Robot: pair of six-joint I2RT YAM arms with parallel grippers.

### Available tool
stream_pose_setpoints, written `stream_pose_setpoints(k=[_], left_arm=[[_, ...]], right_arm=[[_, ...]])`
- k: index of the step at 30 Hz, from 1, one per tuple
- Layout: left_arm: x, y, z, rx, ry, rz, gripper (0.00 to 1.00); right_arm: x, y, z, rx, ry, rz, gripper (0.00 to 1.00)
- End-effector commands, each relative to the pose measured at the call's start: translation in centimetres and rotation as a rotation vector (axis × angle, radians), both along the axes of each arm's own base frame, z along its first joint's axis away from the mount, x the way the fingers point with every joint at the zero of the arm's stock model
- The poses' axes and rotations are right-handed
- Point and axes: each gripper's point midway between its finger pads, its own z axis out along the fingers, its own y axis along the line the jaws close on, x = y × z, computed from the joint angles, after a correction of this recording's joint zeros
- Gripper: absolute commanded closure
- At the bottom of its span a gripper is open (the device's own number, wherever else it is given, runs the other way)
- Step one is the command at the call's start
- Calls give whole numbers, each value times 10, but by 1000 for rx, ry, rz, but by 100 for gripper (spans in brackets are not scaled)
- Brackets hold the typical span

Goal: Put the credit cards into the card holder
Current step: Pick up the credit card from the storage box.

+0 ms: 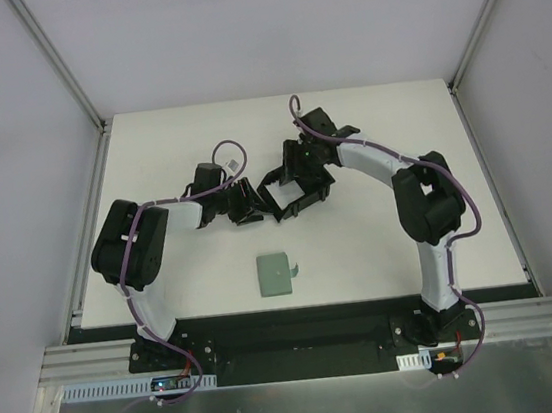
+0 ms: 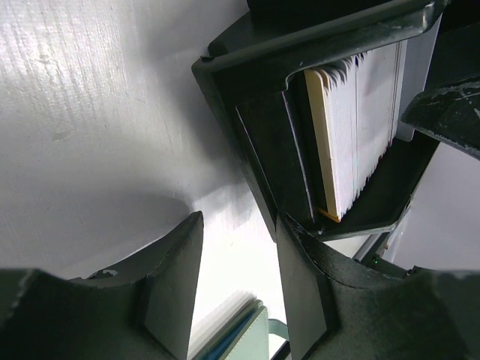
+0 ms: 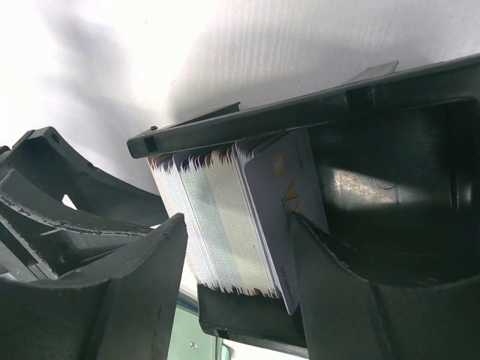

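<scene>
Sitting mid-table (image 1: pixel 411 240), the card holder (image 1: pixel 301 206) lies between both arms, nearer the right one. The credit cards (image 3: pixel 225 225) stand on edge inside it, a stack squarely ahead in the gap of the right gripper (image 3: pixel 238 225) — jaws spread wide, no firm hold visible. The left gripper (image 2: pixel 240 221) also gapes, empty — the holder lies ahead and to its right.

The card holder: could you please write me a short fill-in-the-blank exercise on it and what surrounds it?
1. The cards stand packed as a stack inside the ____ card holder.
2. The card holder sits ____ the left end effector and the right end effector.
3. The case lying apart from both arms is grey-____.

Missing words: black; between; green.
</scene>
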Motion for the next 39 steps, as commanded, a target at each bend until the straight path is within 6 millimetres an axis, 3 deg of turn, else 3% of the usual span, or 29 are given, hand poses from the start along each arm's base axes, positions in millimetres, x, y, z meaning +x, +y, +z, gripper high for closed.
stream_pose_setpoints(k=[1, 9, 11, 22, 27, 31, 34, 39], left_arm=[[2, -4, 5, 0, -15, -13, 58], [1, -4, 5, -3, -12, -18, 59], [0, -4, 4, -3, -10, -19, 58], [1, -5, 5, -7, -10, -22, 58], [-1, -4, 4, -1, -11, -20, 58], [-4, -1, 4, 9, -13, -19, 54], [-5, 3, 4, 31, -18, -8, 49], [-6, 8, 9, 56, -41, 4, 38]], right_arm=[[-8, 5, 35, 62, -31, 26, 42], [-5, 1, 36, 46, -46, 15, 59], [-4, 0, 36, 41, -51, 17, 69], [8, -8, 45, 4, -98, 43, 81], [15, -16, 46, -60, -132, 63, 93], [21, -25, 45, -133, -157, 77, 100], [26, -31, 47, -169, -191, 80, 100], [31, -44, 66, -269, -272, 99, 100]])
